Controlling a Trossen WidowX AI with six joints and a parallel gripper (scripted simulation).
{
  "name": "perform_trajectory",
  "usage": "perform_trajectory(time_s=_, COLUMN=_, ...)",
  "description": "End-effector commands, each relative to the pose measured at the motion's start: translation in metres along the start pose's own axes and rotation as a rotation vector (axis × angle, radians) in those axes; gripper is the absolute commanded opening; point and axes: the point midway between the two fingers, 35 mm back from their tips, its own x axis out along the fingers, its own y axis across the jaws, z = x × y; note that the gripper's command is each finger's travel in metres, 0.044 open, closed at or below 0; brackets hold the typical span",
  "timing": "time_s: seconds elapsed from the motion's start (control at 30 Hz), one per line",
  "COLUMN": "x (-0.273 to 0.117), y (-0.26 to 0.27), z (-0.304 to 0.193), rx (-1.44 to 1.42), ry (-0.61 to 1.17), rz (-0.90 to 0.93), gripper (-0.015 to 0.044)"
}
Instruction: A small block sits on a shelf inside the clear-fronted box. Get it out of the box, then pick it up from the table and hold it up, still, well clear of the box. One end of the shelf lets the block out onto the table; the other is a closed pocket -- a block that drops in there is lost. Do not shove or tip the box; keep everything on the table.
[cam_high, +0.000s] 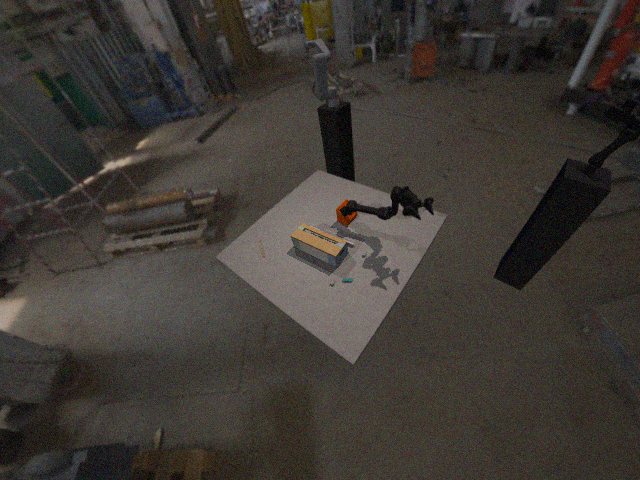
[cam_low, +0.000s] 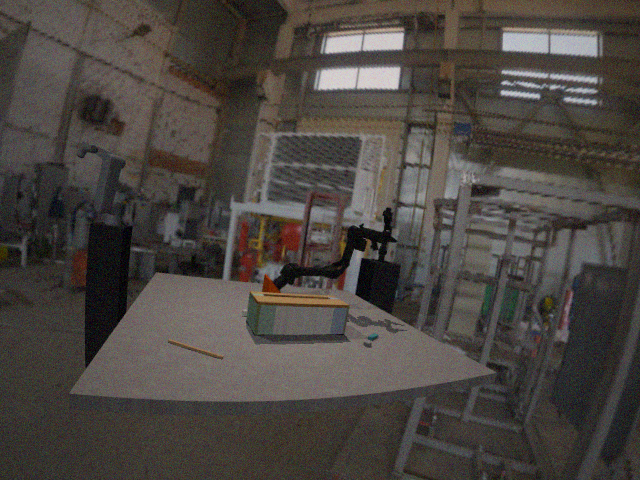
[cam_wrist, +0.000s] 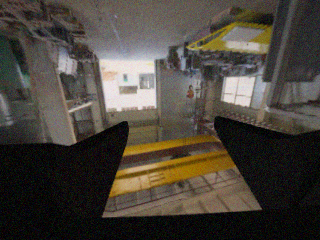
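The box (cam_high: 316, 246) (cam_low: 310, 319) stands upright on the table (cam_high: 341, 325) (cam_low: 248, 377), with a tan slotted top, one greenish end and one bluish end. No block or shelf can be made out through its front. A small teal piece (cam_high: 347, 280) (cam_low: 373, 336) lies on the table off the bluish end, with a smaller greyish piece (cam_high: 332, 283) (cam_low: 367, 344) beside it. I cannot tell whether either is the block. My gripper (cam_high: 424, 208) (cam_wrist: 171, 123) is open and empty, raised high, well away from the box.
A thin tan stick (cam_high: 262, 248) (cam_low: 195, 349) lies on the table off the greenish end of the box. An orange piece (cam_high: 342, 212) (cam_low: 269, 284) stands at the arm's base behind the box. Dark pedestals (cam_high: 555, 222) (cam_low: 107, 289) stand beyond the table.
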Motion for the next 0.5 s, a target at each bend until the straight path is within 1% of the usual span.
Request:
perform_trajectory(time_s=0.0, x=0.0, y=0.0, z=-0.001, rx=0.002, ry=0.003, rz=0.0, gripper=0.04)
perform_trajectory(time_s=0.07, x=-0.004, y=0.004, z=-0.012, rx=0.017, ry=0.029, rz=-0.002, gripper=0.04)
perform_trajectory(time_s=0.17, x=-0.016, y=0.019, z=-0.047, rx=0.067, ry=0.117, rz=-0.005, gripper=0.04)
perform_trajectory(time_s=0.3, x=-0.039, y=0.05, z=-0.098, rx=0.15, ry=0.256, rz=0.006, gripper=0.04)
perform_trajectory(time_s=0.47, x=-0.07, y=0.102, z=-0.151, rx=0.219, ry=0.418, rz=0.085, gripper=0.04)
